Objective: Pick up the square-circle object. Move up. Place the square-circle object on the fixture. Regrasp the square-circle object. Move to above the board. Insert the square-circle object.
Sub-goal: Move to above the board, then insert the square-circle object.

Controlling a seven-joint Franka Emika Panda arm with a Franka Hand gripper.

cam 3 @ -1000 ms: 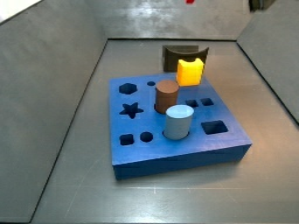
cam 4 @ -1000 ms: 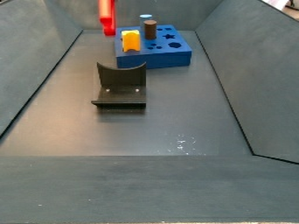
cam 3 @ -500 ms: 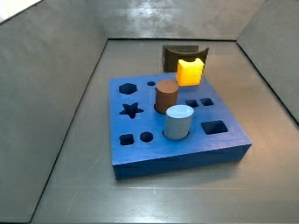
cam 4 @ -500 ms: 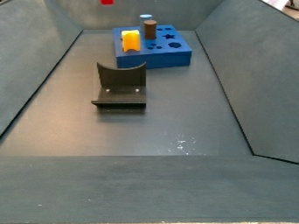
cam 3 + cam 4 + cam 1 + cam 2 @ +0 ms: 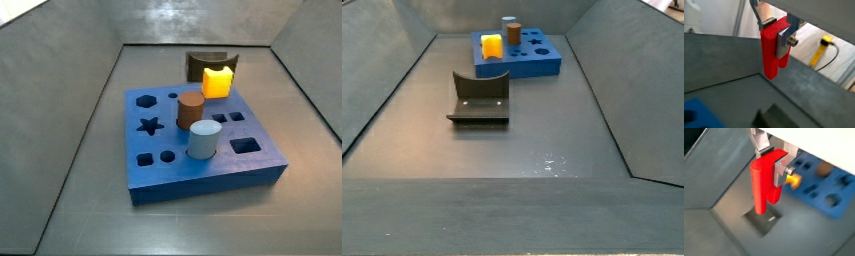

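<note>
The square-circle object [image 5: 769, 55] is a bright red flat block, and my gripper [image 5: 776, 30] is shut on its upper end, so it hangs down lengthwise. Both wrist views show the silver fingers [image 5: 781, 168] clamped on the red block [image 5: 763, 183]. Far beneath it lie the dark fixture [image 5: 763, 219] and the blue board [image 5: 827, 188]. In both side views the fixture [image 5: 480, 97] stands bare on the floor, apart from the board [image 5: 201, 178]. Neither the gripper nor the red block shows in the side views; both are above their upper edges.
On the board stand a yellow block [image 5: 218, 80], a brown cylinder [image 5: 191, 108] and a pale grey-blue cylinder [image 5: 203, 139]. Star, hexagon, round and square holes [image 5: 246, 146] are open in its top. Sloping grey walls [image 5: 382, 90] enclose the floor.
The red block, seen at the upper edge of a side view a second ago, has risen out of that view. Board, pegs and fixture have not moved.
</note>
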